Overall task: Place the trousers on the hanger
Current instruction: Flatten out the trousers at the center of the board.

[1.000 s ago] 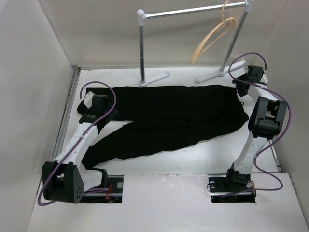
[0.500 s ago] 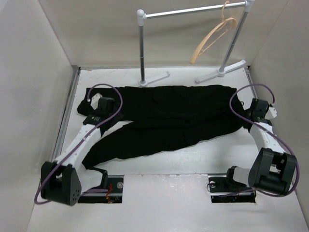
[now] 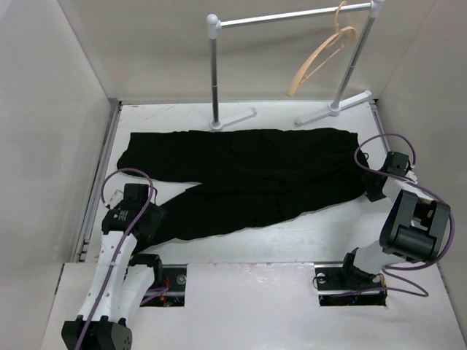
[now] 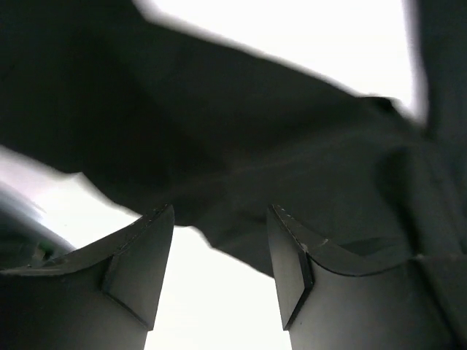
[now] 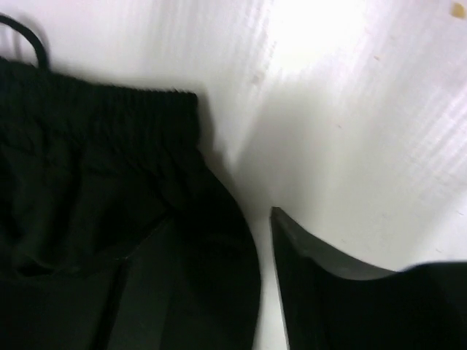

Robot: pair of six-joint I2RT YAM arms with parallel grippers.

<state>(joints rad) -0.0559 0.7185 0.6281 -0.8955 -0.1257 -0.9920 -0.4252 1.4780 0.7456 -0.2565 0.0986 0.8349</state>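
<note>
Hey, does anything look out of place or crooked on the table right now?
Nothing spilled or damaged. The trousers lie flat on the table, legs splayed apart toward the left. The hanger hangs bare on the rail, slanting down to the left.

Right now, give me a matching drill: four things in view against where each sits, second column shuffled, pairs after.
1. black soft-fabric trousers
2. light tan wooden hanger
3. left claw
4. right claw

a. hung on the metal garment rail
b. open at the waistband edge
c. spread flat on the white table
d. open above a trouser leg

Pairs: 1-c, 2-a, 3-d, 4-b.
</note>
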